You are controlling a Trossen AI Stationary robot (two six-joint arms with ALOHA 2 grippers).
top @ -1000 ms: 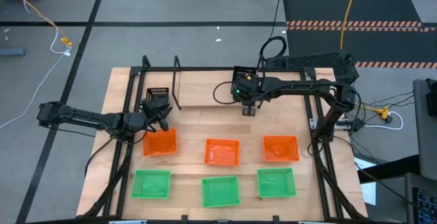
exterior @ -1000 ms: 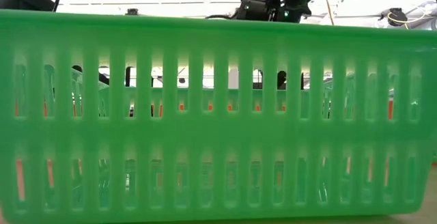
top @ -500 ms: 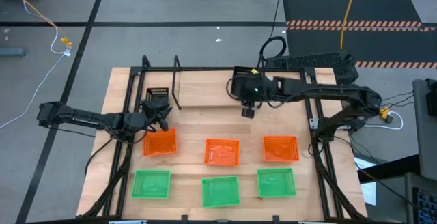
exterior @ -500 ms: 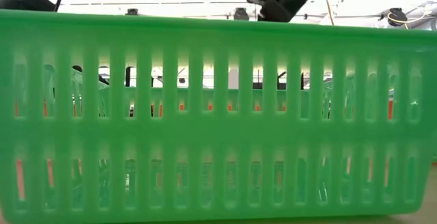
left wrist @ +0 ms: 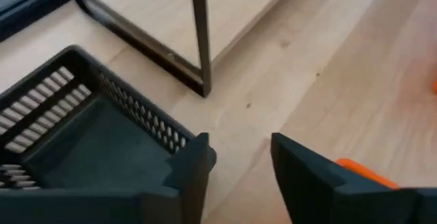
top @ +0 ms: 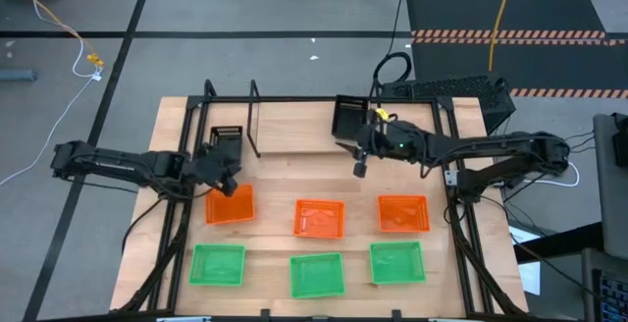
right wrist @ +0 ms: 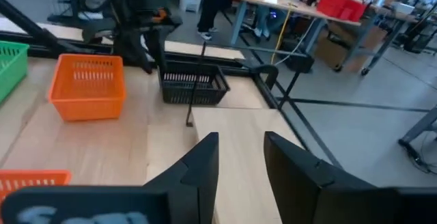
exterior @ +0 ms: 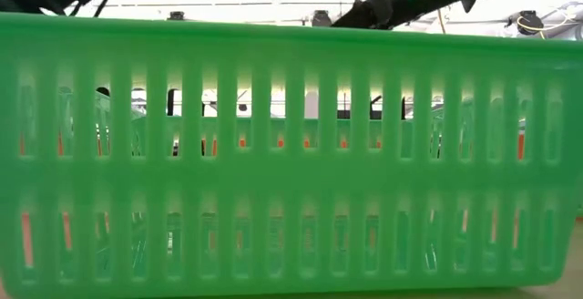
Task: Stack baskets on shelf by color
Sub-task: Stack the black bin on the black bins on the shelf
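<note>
A: Nearest us, we are looking at a row of three green baskets point(top: 316, 274), then three orange baskets point(top: 320, 218) behind them, all on the table point(top: 285, 175) and none on the shelf point(top: 304, 126) yet.

B: We are hovering the left gripper point(top: 227, 168) just past the left orange basket point(top: 230, 204), its fingers point(left wrist: 194, 162) parted and holding nothing. A black basket point(top: 227, 138) is sitting immediately beyond it, by the shelf's hoop upright point(top: 255, 118).

A: So that black basket is lying off to the left of the left claw, far closer to it than to the right arm. We cannot tell its long axis for sure.

B: We are holding the right gripper point(top: 360, 166) above bare table mid-way back, fingers point(right wrist: 205, 162) apart and empty, with another black basket point(top: 349, 118) behind it on the shelf's far edge.
</note>
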